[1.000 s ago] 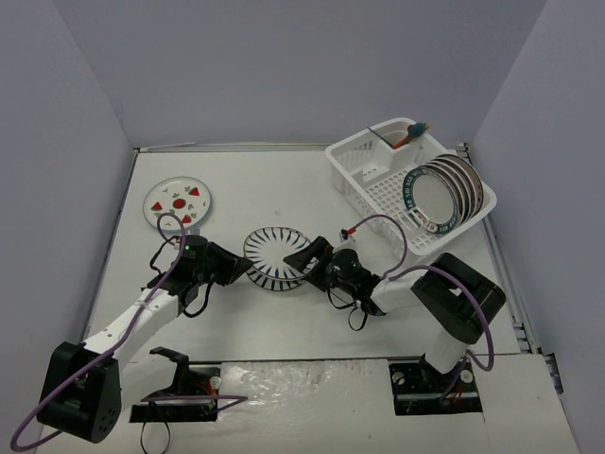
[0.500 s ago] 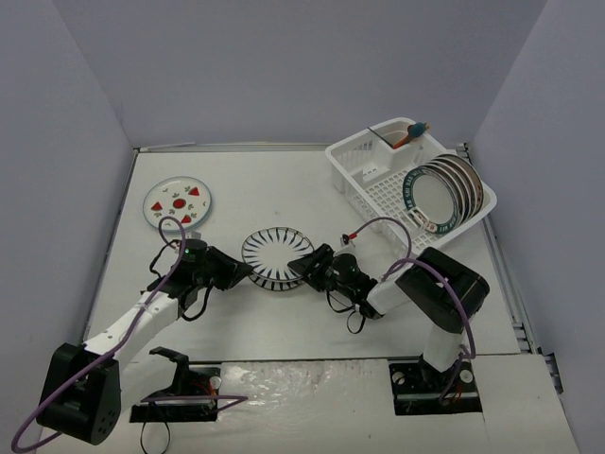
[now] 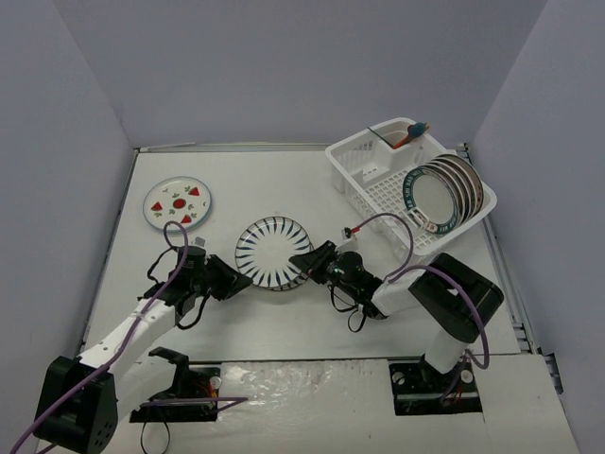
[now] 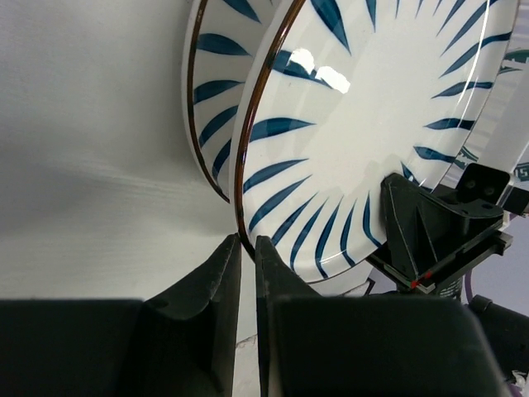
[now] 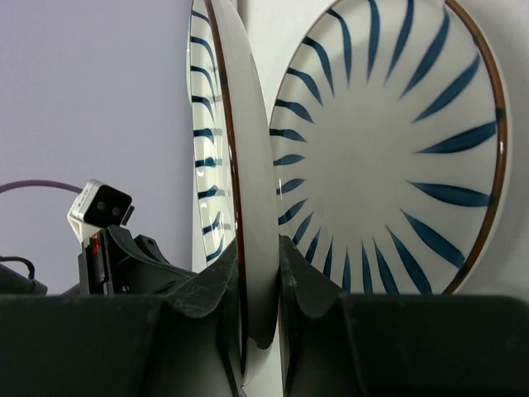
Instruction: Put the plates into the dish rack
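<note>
- I have the white round plate with dark radial stripes (image 3: 272, 251) tilted up at the centre of the bench (image 3: 284, 184), which exposes its rim.
- My left hand (image 4: 248, 246) pinches its 8 o'clock rim and my right hand (image 5: 259, 248) its 4 o'clock rim; I judge this a handover.
- The white plastic dish rack (image 3: 378, 194) sits at 2 o'clock.

A robot lab booth: bare lilac walls (image 3: 284, 66) enclose a white table (image 3: 284, 180) bearing bolted arms (image 3: 132, 331).

White-linked left arm (image 3: 128, 331), right arm (image 3: 454, 301) alike, black right gripper (image 5: 258, 248), purple cables (image 3: 382, 218)
</note>
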Tool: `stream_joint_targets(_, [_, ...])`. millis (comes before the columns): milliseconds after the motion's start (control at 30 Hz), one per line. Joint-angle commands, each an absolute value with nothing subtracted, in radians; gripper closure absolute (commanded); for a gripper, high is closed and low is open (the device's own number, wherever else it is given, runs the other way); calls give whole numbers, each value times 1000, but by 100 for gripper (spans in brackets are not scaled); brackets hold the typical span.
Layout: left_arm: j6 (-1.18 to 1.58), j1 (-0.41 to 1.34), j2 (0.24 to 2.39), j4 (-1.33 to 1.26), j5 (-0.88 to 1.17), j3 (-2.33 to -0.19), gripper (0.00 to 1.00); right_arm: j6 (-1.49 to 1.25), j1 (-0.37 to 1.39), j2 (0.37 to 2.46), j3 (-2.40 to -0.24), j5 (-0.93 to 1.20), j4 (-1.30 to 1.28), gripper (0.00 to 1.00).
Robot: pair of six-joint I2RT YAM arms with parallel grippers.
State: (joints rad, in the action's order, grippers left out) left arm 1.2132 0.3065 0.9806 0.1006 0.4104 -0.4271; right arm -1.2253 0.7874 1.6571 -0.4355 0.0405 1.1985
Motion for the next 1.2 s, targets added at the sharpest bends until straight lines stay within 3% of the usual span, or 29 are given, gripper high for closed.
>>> stream_joint_targets(0, [1124,311,952,67,461,-483,80,-1082,793,1483,-508,14,1271,100])
stream_joint_targets(100, [1109,310,945,70,458,-495,62,-987,786,1386,-549,16,1141,100])
stream_joint_targets(300, [1012,297,923,194,416,-595,16,-734,736,1191,-687,3,764,100])
stream_joint_targets(400, [932,286,912,282,383,-668,3,-608,656,1092,-781,14,540,100])
stream_joint_targets(733, [495,247,955,588,197,-930,3,-61,304,955,-1138,88,48,100])
stream_joint_targets(1167, [337,239,1025,524,163,-923,3,451,16,1108,-1255,190,-100,100])
